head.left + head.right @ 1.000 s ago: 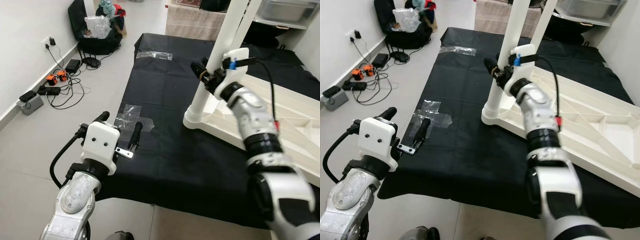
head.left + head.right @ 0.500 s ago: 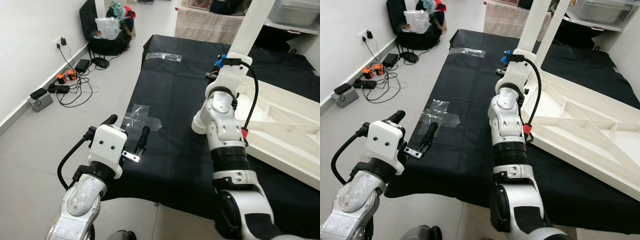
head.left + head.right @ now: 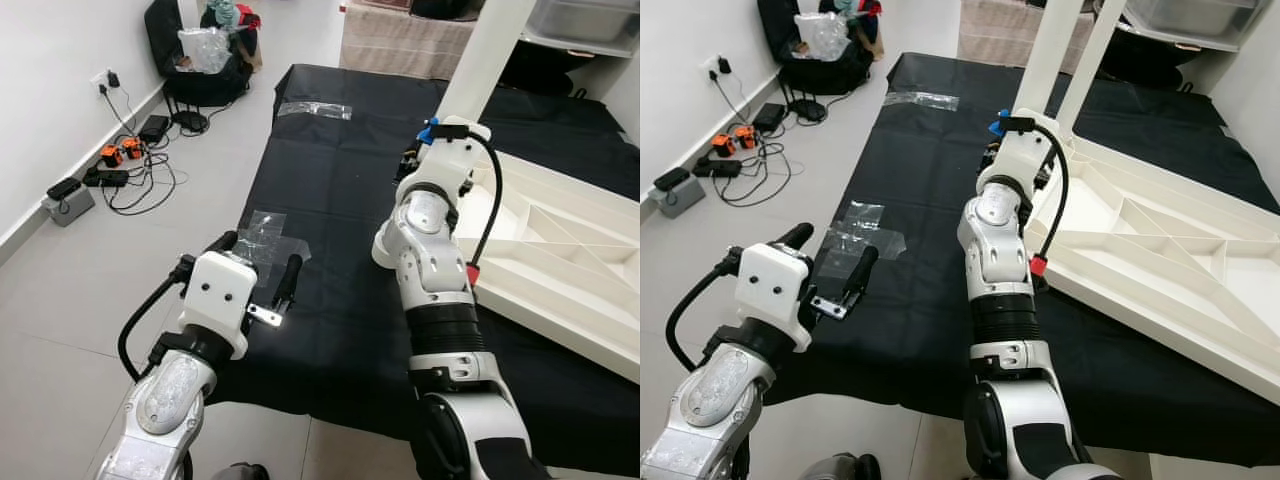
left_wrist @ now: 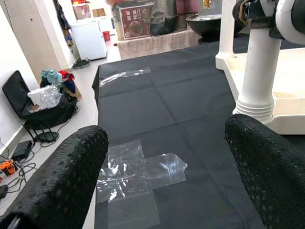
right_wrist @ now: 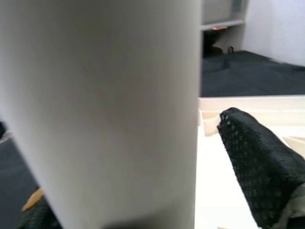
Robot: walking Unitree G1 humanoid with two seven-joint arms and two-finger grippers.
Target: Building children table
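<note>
Since 1 s ago the right arm has swung from out at the side to upright in mid view, forearm now covering the socket where the white table leg [image 3: 1048, 48] meets the upside-down white tabletop [image 3: 1160, 270]; the head camera has shifted too, so the scene's drift isn't things moving. The left arm looks much as before.

Now: the right gripper [image 5: 119, 143] sits against the leg; the right wrist view shows the white tube between its black fingers [image 5: 257, 162], one each side. Whether it's clenched tight or just cupping, can't tell.

The left gripper [image 4: 167, 171] hangs released, fingers wide apart, above the near edge of the black cloth [image 3: 330, 200], w/ clear plastic wrap [image 4: 138, 169] lying just ahead of it.

The tabletop lies underside up on the cloth, ribs showing, on the robot's right, w/ the leg standing upright at its near-left corner.

Handling, as a guess: hard plastic, stiff, light, smooth so prob. slippery under a twist. Best hold looks low on the leg near the collar, square-on, so the leg doesn't tilt in its socket.
</note>
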